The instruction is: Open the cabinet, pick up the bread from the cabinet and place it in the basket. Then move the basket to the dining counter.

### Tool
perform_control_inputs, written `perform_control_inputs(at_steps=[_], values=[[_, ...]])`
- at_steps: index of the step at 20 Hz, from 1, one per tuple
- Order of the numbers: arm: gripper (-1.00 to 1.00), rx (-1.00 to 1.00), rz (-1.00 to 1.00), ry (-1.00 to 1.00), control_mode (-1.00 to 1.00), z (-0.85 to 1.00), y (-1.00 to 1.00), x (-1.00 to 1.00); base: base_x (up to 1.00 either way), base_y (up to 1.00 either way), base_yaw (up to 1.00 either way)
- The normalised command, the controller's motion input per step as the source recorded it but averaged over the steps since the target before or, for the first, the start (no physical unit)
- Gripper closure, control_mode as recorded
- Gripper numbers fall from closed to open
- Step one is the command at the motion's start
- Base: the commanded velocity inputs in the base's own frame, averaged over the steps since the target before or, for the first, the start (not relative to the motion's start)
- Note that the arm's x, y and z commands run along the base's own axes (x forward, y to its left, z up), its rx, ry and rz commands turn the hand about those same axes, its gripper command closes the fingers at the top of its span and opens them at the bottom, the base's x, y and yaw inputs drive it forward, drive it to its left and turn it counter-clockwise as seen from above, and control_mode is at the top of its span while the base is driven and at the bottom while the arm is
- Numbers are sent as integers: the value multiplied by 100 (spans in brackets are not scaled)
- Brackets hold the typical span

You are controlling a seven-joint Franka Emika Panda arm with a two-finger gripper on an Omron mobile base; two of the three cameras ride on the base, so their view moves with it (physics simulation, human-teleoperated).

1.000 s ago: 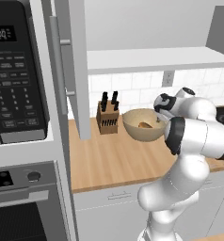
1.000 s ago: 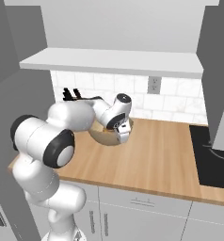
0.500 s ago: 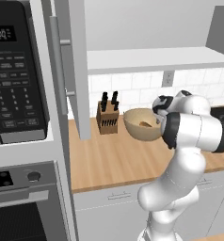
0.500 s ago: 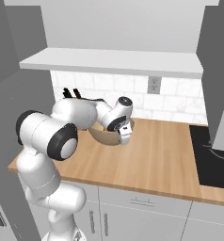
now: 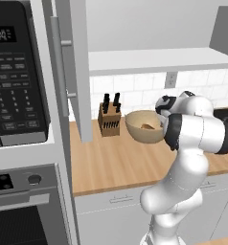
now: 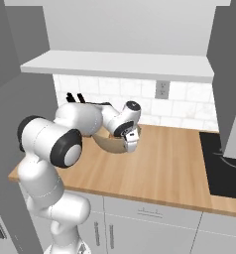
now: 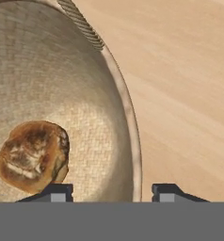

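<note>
The hand [image 7: 111, 190] sits at the basket [image 7: 62, 94] rim with one finger inside and one outside, not squeezing yet, the bread [image 7: 31, 155] lies inside, and the stiff, light basket looks best held by that rim.

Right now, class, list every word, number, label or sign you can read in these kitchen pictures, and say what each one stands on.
Microwave display: pale digits, too blurred to read for certain.
Microwave keypad: rows of small white labels, too small to read.
Oven control panel: markings too small to read.
Basket, bread, knife block, cabinet door, wall outlet: no text.
</note>
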Motion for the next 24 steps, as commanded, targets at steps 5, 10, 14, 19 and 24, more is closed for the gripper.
perform_control_inputs(at_steps=[5, 10, 14, 19, 24], values=[[100, 2, 0, 1, -100, -10, 11, 0, 0, 0, 0], [100, 0, -2, 0, -100, -1, 4, -7, 0, 0, 0], [100, 0, -3, 0, -100, 2, 2, -47, 0, 0, 0], [100, -1, -1, -11, -100, 44, 7, -43, 0, 0, 0], [100, -1, -1, -6, -100, 61, 3, -29, 0, 0, 0]])
